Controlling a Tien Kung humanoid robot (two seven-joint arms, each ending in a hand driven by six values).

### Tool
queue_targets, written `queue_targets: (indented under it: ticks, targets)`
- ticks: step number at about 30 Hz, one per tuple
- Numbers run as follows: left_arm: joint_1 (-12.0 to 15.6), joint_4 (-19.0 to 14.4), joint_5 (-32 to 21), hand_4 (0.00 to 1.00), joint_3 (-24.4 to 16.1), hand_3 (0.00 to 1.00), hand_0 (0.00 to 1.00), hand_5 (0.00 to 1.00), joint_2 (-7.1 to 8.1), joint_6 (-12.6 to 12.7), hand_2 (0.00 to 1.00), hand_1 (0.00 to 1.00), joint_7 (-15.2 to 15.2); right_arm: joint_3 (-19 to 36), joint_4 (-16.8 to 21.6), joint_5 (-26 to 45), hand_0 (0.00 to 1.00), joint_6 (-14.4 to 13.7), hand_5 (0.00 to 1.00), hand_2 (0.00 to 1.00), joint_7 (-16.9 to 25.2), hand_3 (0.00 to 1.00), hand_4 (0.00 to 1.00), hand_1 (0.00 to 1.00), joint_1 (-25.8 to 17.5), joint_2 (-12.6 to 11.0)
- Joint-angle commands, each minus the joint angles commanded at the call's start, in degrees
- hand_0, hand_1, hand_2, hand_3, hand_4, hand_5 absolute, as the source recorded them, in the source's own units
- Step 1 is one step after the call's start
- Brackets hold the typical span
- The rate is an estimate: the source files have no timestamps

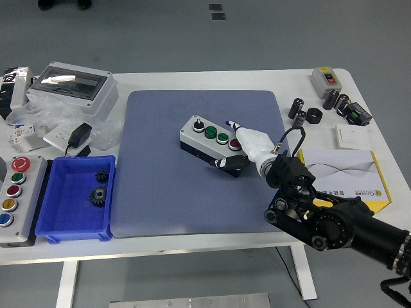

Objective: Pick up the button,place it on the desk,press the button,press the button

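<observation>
My R hand clamped on right end of button box, box on grey mat, mid bench. Looks tilted; set flat, let go slow, then press straight down so box won't skid.

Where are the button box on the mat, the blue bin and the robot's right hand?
Button box [207, 133]: head view, grey top face beside the green buttons.
Blue bin [72, 168]: head view, bare floor beside the black gears.
Right hand [252, 142]: head view, white back of the hand at the box's right end.
</observation>
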Motion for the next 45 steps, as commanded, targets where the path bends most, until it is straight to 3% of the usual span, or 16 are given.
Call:
queue_targets:
  ticks: [3,4,9,10,15,16,21,22,24,27,28,38,45]
  targets:
    - [0.0,0.0,0.0,0.607,0.0,0.598,0.619,0.211,-0.01,0.0,0.546,0.61,0.0,-0.2,-0.1,-0.5,0.338,-0.1,0.28,0.623,-0.1,0.982,0.9,0.588,0.0,0.2]
    - [-0.1,0.0,0.0,0.606,0.1,0.598,0.619,0.211,-0.01,0.0,0.546,0.61,0.0,-0.4,-0.2,-0.9,0.257,-0.2,0.139,0.504,-0.2,0.845,0.723,0.513,-0.1,0.3]
    - [-0.1,0.0,-0.1,0.606,0.2,0.598,0.619,0.211,0.02,0.0,0.546,0.61,-0.2,-1.0,-0.7,-2.0,0.257,-1.1,0.139,0.504,-0.1,0.845,0.723,0.513,-0.1,0.5]
    - [-0.1,0.0,-0.1,0.604,0.2,0.597,0.619,0.209,0.02,0.0,0.547,0.61,-0.2,-1.1,-0.8,-2.0,0.231,-1.3,0.142,0.473,-0.1,0.716,0.67,0.475,-0.1,0.5]
    - [-0.1,0.0,-0.3,0.604,0.4,0.597,0.619,0.209,0.01,0.0,0.547,0.61,-0.3,-1.6,-1.0,-2.5,0.231,-2.0,0.142,0.473,0.0,0.716,0.67,0.475,-0.1,0.4]
    - [-0.1,0.0,-0.3,0.602,0.4,0.597,0.619,0.208,0.0,0.0,0.547,0.61,-0.3,-1.6,-1.0,-2.6,0.217,-2.2,0.113,0.45,0.1,0.602,0.495,0.439,-0.2,0.4]
    - [0.0,0.0,-0.6,0.602,0.7,0.597,0.619,0.208,-0.03,-0.1,0.547,0.61,-0.5,-1.4,-0.8,-3.3,0.217,-3.1,0.113,0.45,0.4,0.602,0.495,0.439,-0.3,0.4]
    - [0.0,0.0,-0.7,0.602,0.8,0.597,0.619,0.207,-0.04,-0.1,0.548,0.61,-0.5,-1.1,-0.6,-3.5,0.204,-3.4,0.017,0.422,0.6,0.53,0.412,0.414,-0.3,0.3]
    - [0.0,0.0,-0.9,0.602,1.0,0.597,0.619,0.207,-0.08,-0.1,0.548,0.61,-0.6,-0.3,0.3,-4.3,0.204,-4.1,0.017,0.422,1.1,0.53,0.412,0.414,-0.4,-0.2]
    - [0.0,0.0,-0.9,0.602,1.0,0.597,0.619,0.207,-0.14,-0.1,0.548,0.61,-0.5,0.9,2.6,-4.9,0.204,-4.9,0.017,0.422,2.5,0.53,0.412,0.414,-0.6,-1.5]
    - [0.0,0.0,-0.9,0.602,0.9,0.597,0.619,0.209,-0.16,0.0,0.548,0.61,-0.5,1.2,3.7,-4.9,0.178,-5.0,0.002,0.368,3.3,0.433,0.233,0.369,-0.7,-2.2]
    - [0.2,0.0,-0.5,0.601,0.4,0.598,0.619,0.209,-0.32,0.0,0.549,0.61,-0.5,-0.6,13.8,-1.7,0.163,-0.4,0.002,0.342,15.6,0.405,0.184,0.327,-1.1,-10.0]
    - [0.2,0.0,-0.5,0.603,0.4,0.598,0.619,0.214,-0.48,0.0,0.549,0.61,-0.5,-4.2,14.3,-3.5,0.166,2.1,0.002,0.346,21.2,0.402,0.162,0.333,-1.6,-11.7]
